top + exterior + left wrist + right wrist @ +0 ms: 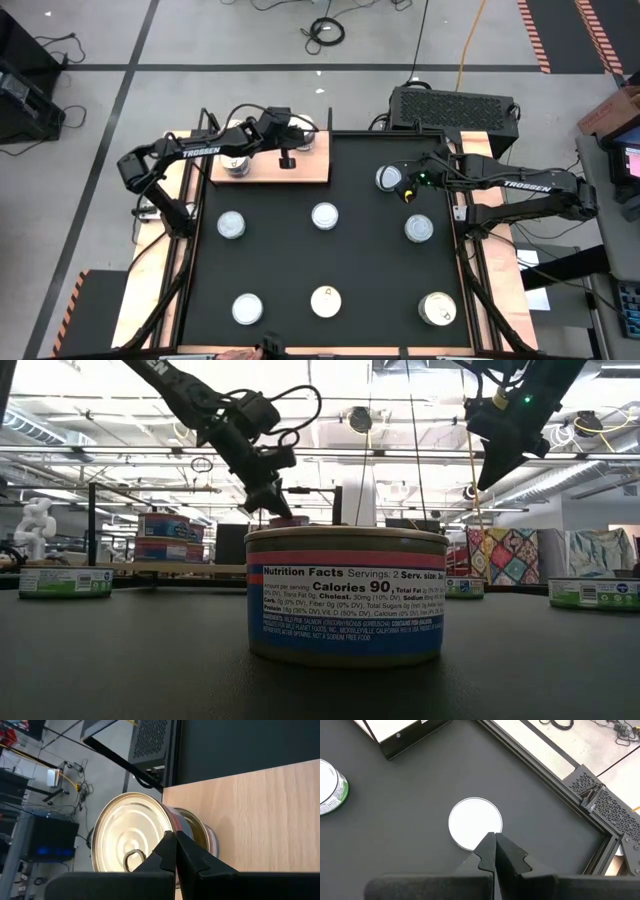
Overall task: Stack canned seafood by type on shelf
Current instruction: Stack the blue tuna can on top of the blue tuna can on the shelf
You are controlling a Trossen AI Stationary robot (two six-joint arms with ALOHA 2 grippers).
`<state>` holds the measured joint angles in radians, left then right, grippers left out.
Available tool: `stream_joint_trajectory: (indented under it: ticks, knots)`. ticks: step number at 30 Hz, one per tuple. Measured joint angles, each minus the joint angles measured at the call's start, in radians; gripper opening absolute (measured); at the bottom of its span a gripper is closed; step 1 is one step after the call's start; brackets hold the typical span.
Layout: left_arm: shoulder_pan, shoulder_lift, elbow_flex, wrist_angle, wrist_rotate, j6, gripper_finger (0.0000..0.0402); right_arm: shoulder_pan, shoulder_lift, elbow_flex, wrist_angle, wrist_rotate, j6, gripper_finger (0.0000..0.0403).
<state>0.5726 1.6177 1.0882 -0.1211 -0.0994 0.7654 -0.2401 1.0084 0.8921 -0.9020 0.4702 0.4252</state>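
The shelf [268, 168], a pale wooden board, lies at the mat's far left. Two stacks of cans stand on it: one at its left [237, 162] and one topped by a pull-tab can [131, 832] at its far right corner, partly hidden under my left arm in the high view. My left gripper [288, 158] hangs shut above the shelf between them, its tips [176, 840] close before the pull-tab can. Several cans stand on the black mat, one [388, 178] at the far right. My right gripper [410, 190] hovers shut just beside that can's white lid [475, 822].
Loose cans stand on the mat in two rows, among them [231, 225], [324, 215], [419, 228] and the near-middle one [345, 595]. A black ventilated box [455, 105] stands beyond the far right corner. The mat's raised frame [555, 785] runs close to my right gripper.
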Motion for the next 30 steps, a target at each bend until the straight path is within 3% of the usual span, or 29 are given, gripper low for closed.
stream_joint_trajectory:
  ticks: [30]
  knots:
    - [0.003,0.008,0.002,-0.035,0.027,-0.053,0.0005,0.0,0.0,0.0,0.0,-0.004,-0.003,0.0]
